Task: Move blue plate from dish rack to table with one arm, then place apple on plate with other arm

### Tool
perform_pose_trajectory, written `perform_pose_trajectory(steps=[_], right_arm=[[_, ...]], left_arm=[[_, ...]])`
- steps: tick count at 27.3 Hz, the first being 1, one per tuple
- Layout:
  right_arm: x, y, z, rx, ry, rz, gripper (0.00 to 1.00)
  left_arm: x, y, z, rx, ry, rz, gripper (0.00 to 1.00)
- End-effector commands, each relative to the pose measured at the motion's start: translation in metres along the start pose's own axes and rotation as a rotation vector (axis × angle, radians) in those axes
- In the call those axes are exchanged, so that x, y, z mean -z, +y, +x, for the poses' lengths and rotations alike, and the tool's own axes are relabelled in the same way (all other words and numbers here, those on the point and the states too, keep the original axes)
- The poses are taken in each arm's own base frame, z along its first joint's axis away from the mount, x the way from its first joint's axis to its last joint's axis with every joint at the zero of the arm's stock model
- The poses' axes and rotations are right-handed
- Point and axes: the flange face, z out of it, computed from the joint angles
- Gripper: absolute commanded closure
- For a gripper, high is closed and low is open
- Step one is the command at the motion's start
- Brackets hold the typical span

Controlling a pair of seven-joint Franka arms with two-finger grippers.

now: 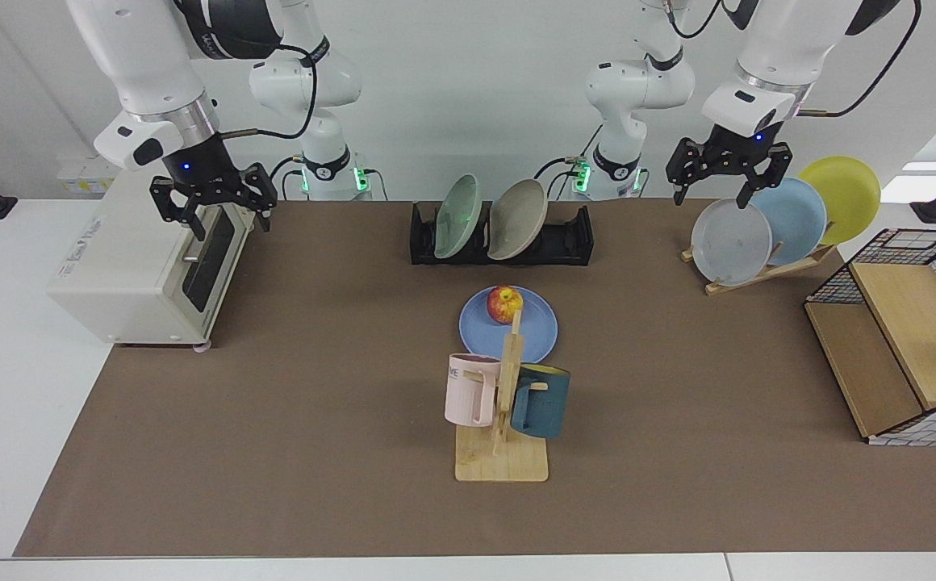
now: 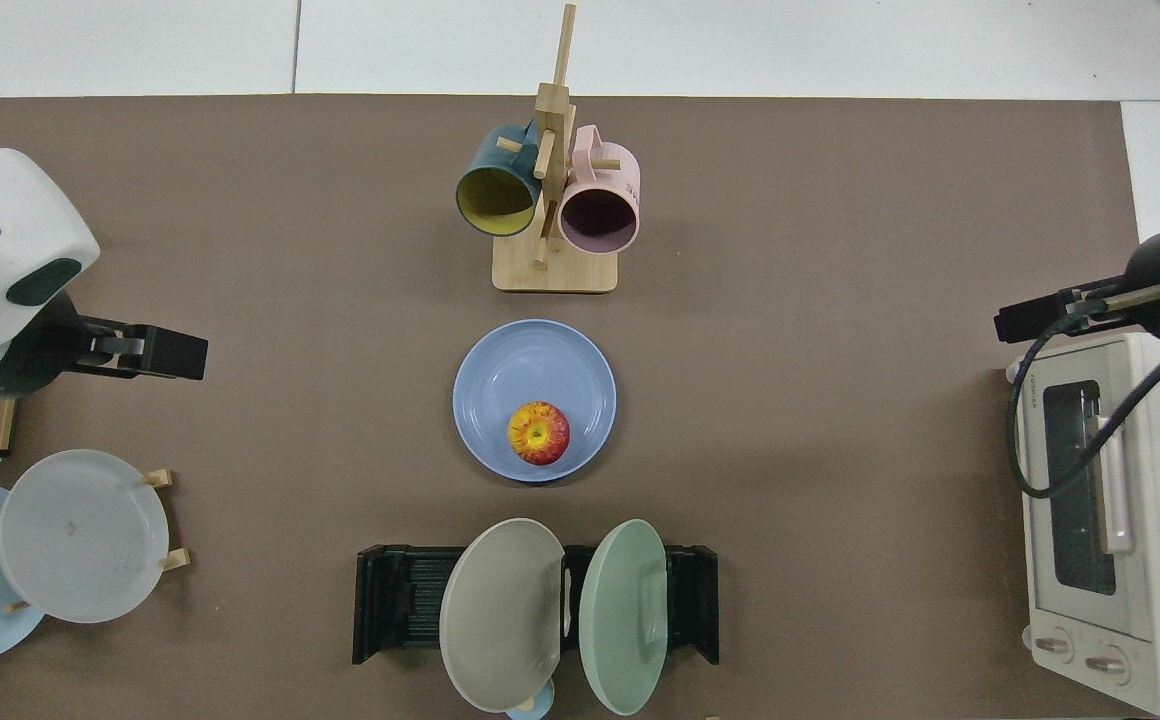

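Apple [image 1: 505,304] rests on blue plate [image 1: 536,329] on table [image 1: 290,420], well apart from both grippers. Right gripper [image 1: 215,211] released, above toaster oven [image 1: 139,266]; left gripper [image 1: 728,179] released, above table beside wooden plate stand [image 1: 766,270]. Oven lettering unreadable.

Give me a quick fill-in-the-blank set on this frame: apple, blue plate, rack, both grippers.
1. The apple rests on the ____ plate, which lies flat on the table.
2. The dish rack holds ____ upright plates.
3. The right gripper, fingers open, hangs over the ____.
4. The left gripper, fingers open and holding nothing, hangs above the table beside the ____ plate on the wooden stand.

Missing words: blue; two; toaster oven; grey
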Motion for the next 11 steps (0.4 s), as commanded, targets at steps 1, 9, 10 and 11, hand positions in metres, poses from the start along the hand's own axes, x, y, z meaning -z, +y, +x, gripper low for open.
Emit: perform_pose_trajectory(steps=[1, 9, 10, 11], right_arm=[[0.0023, 0.0024, 0.0131, -0.059, 0.007, -0.016, 0.00], [0.0001, 0.0036, 0.0127, -0.071, 0.002, -0.018, 0.00], [0.0001, 0.0036, 0.0127, -0.071, 0.002, -0.018, 0.00], [0.0008, 0.0028, 0.0129, -0.069, 0.003, -0.018, 0.00]], left_arm=[[0.0051, -0.0028, -0.0037, 0.003, -0.006, 0.006, 0.00], [0.0051, -0.0028, -0.0037, 0.003, -0.006, 0.006, 0.00], [0.0051, -0.0028, -0.0037, 0.003, -0.006, 0.006, 0.00], [0.0051, -0.0028, -0.0037, 0.003, -0.006, 0.006, 0.00]])
